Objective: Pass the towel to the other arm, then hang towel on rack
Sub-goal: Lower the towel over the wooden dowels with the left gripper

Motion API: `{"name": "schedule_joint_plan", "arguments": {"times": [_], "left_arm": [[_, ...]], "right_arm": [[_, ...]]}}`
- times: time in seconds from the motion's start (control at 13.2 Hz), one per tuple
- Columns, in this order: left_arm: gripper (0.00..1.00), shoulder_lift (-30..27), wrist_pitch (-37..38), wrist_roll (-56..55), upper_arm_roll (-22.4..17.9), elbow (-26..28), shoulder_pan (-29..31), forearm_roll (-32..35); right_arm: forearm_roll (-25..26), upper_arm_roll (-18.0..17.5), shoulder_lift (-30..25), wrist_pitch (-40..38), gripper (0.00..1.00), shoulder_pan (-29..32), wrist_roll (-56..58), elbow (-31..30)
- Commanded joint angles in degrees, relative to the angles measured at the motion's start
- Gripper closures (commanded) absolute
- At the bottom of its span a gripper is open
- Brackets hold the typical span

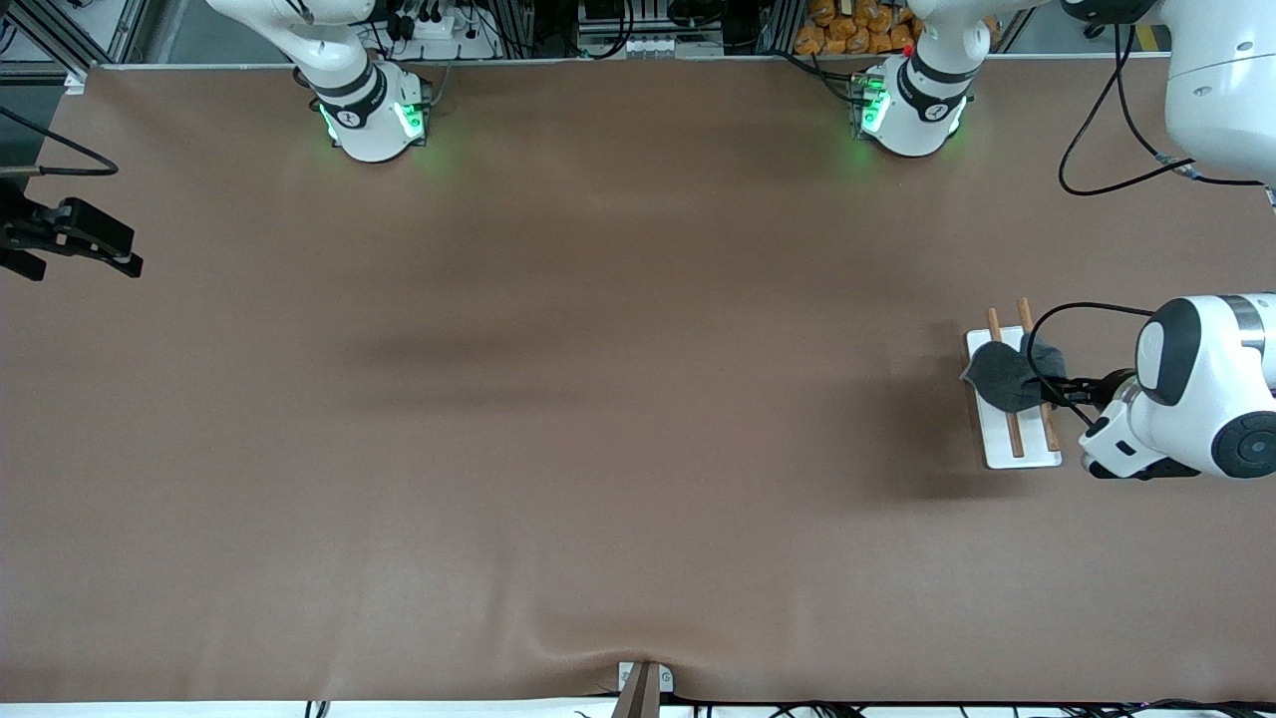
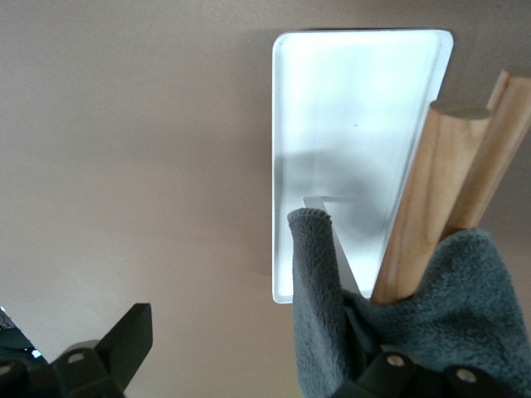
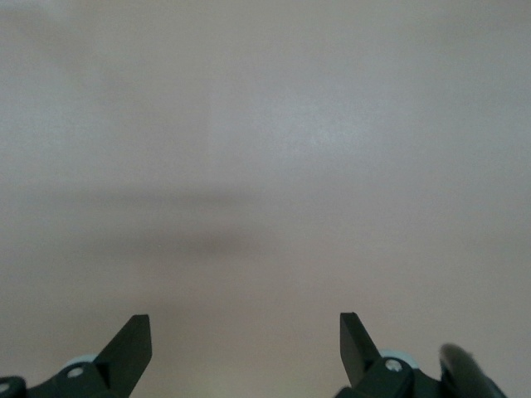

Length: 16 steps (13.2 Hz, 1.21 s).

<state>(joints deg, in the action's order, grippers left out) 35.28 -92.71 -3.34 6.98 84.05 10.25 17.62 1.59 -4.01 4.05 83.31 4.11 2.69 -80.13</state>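
Towel (image 1: 1009, 376): fuzzy dark grey cloth, draped over round wooden rods of rack (image 1: 1027, 449), flat white base; one fold still around a left gripper (image 2: 249, 356) finger. Right gripper (image 3: 245, 340): spread, waiting over bare table (image 1: 558, 399).

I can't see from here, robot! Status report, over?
Left gripper open over the rack, towel draped on its rods. Right gripper open, waiting at the right arm's end. One left finger is still in the towel's fold.

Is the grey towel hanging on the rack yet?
Draped, yes: the towel lies over the rack rods. The left gripper is open with one finger still in its fold; the right gripper waits open over bare table.
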Motion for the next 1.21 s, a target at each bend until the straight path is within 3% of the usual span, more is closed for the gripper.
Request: {"name": "schedule_joint_plan", "arguments": {"times": [0.0, 1.14], "left_arm": [[0.00, -0.3, -0.5, 1.2, 0.0, 0.2, 0.7, -0.4], [0.00, 1.2, -3.2, 4.8, -0.2, 0.5, 2.5, 1.2]], "right_arm": [[0.2, -1.0, 0.0, 0.2, 0.00, 0.7, 0.0, 0.1], [-0.1, -1.2, 0.0, -0.1, 0.00, 0.5, 0.0, 0.1]]}}
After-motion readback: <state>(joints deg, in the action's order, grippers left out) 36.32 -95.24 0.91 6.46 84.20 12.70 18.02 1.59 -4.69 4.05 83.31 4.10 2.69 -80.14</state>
